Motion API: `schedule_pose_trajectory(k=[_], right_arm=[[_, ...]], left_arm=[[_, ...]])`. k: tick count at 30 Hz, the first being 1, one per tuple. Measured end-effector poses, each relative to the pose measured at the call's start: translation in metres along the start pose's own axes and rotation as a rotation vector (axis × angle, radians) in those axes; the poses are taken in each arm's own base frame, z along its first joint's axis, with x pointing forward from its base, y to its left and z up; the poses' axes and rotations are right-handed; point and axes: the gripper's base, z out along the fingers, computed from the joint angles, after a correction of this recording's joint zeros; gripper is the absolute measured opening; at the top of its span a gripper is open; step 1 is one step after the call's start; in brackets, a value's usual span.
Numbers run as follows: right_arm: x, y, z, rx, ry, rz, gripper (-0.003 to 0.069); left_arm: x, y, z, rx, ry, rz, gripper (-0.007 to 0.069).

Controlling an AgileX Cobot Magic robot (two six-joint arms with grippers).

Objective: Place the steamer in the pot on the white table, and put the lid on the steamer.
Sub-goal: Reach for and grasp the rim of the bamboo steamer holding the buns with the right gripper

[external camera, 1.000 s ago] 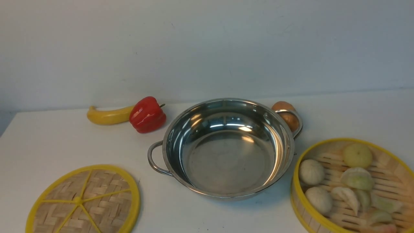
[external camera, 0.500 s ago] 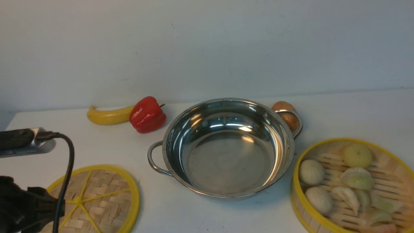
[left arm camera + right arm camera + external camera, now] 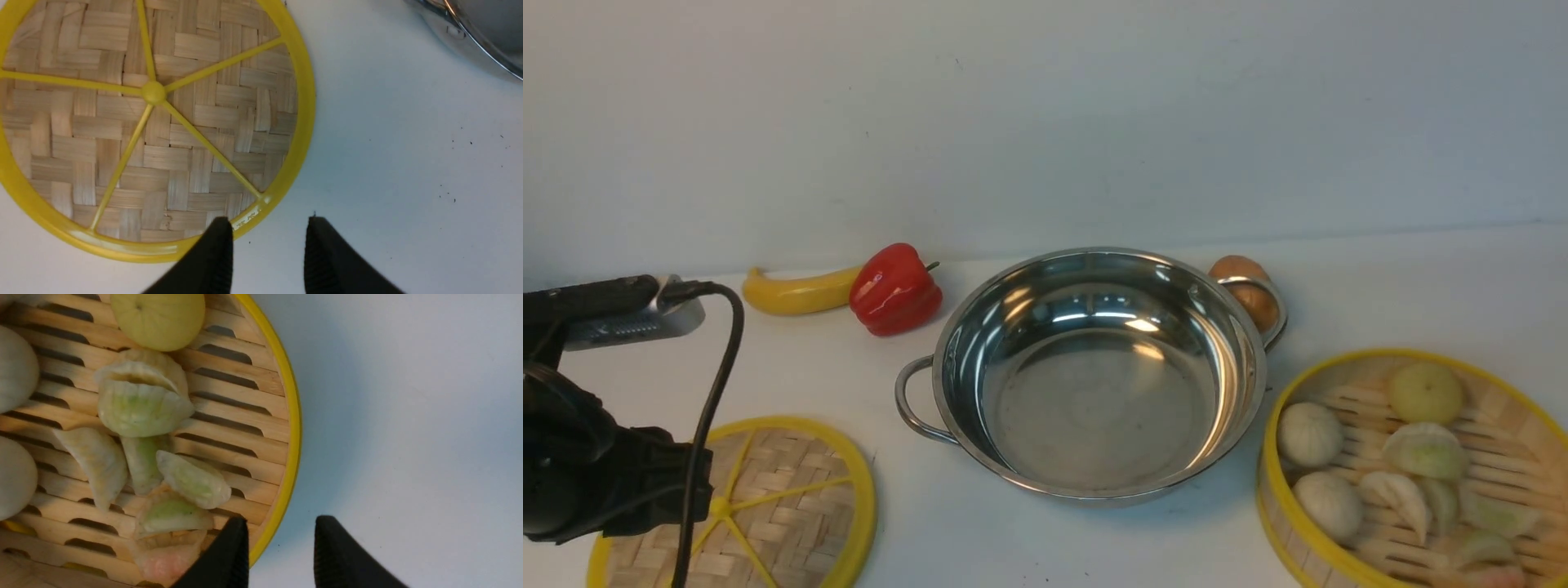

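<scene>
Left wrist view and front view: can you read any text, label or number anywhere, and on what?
Flat woven-bamboo lid with yellow rim: faint raised marking on the rim, too small to read.
Silver box with black cable: blurred dotted marks, unreadable.
No other text.

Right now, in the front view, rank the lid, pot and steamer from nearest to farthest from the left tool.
1. Lid: on the left, its rim at the left tool.
2. Pot: in the centre.
3. Steamer: far right.
</scene>
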Motion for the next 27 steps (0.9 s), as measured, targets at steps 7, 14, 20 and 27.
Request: schedule_pose_trajectory(k=[7,14,20,27], right_arm=[[-0.012,0.001,0.039,0.016,0.07,-0.019,0.0244],[-0.017,0.002,0.064,0.017,0.093,-0.027,0.0244],[-0.018,0.002,0.081,0.029,0.135,-0.04,0.0244],[-0.019,0.001,0.094,0.05,0.15,-0.039,0.0244]], left_arm=[[0.0,0.0,0.0,0.0,0.0,0.0,0.0242],[0.0,-0.001,0.0,0.01,-0.003,-0.007,0.0242],[0.0,-0.001,0.0,0.011,-0.003,-0.008,0.0242],[0.0,-0.001,0.0,0.012,-0.001,0.0,0.0242]])
